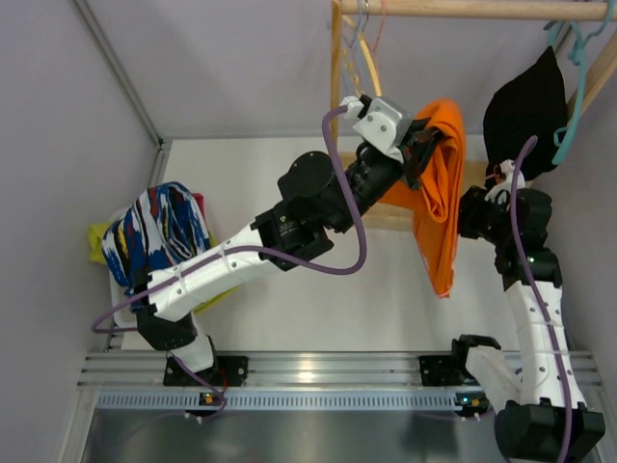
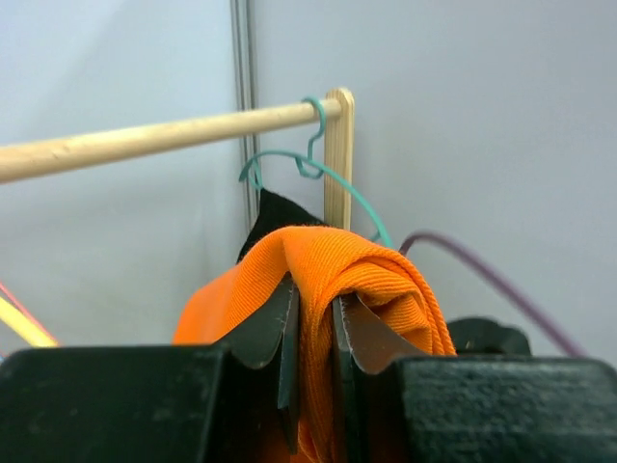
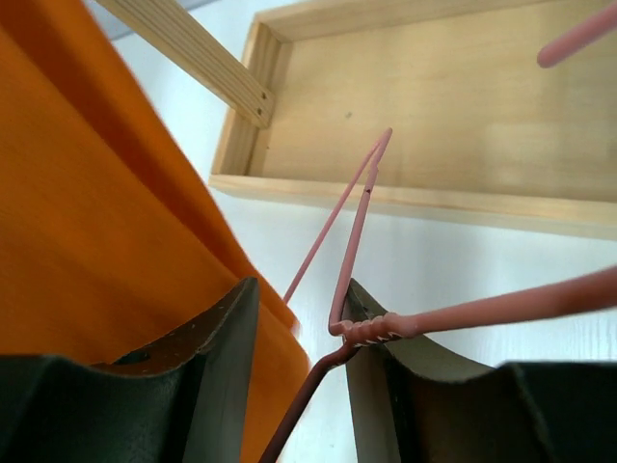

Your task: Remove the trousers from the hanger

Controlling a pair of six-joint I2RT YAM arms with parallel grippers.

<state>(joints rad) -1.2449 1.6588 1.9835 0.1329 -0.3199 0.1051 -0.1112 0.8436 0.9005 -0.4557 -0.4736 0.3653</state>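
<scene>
The orange trousers [image 1: 439,207] hang in a long fold from my left gripper [image 1: 421,145], raised beside the wooden rack. In the left wrist view my left gripper [image 2: 316,294] is shut on a bunched fold of the trousers [image 2: 337,260]. My right gripper [image 1: 496,183] is just right of them. In the right wrist view my right gripper [image 3: 301,289] is closed on the pink wire hanger [image 3: 371,328], its twisted neck resting against the right finger [image 3: 424,386]. The trousers [image 3: 96,222] fill the left of that view, beside the left finger.
A black garment [image 1: 525,111] hangs on a teal hanger [image 1: 576,68] from the wooden rail [image 1: 482,10]. More hangers [image 1: 362,48] hang at the rail's left end. The rack's wooden base [image 3: 415,106] lies below. A pile of clothes [image 1: 154,236] sits at the left.
</scene>
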